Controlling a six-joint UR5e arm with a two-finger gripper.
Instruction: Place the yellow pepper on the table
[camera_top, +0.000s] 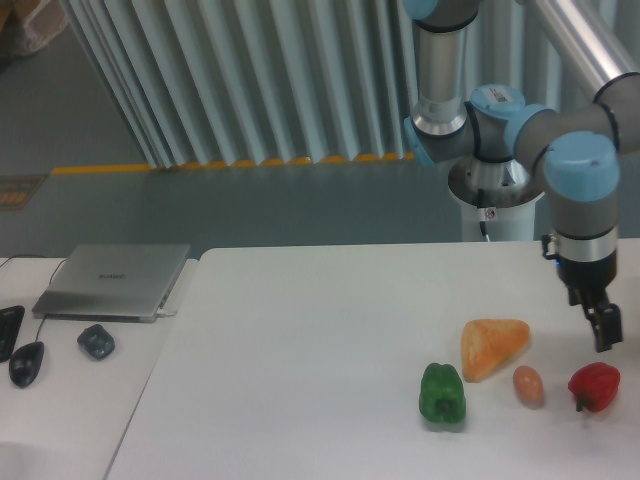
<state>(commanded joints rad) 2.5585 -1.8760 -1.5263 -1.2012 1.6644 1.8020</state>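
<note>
The yellow pepper is out of view. My gripper (604, 332) hangs fingers-down over the right end of the white table (300, 380), just above and slightly right of a red pepper (594, 385). I see it edge-on, and it looks open with nothing held. It touches nothing.
An orange wedge-shaped lump (491, 346), a green pepper (442, 394) and a small peach-coloured ball (527, 385) lie left of the red pepper. A laptop (112, 280), two mice (96, 341) (27, 362) and a dark device sit on the adjoining desk at left. The arm's base (490, 195) stands behind the table.
</note>
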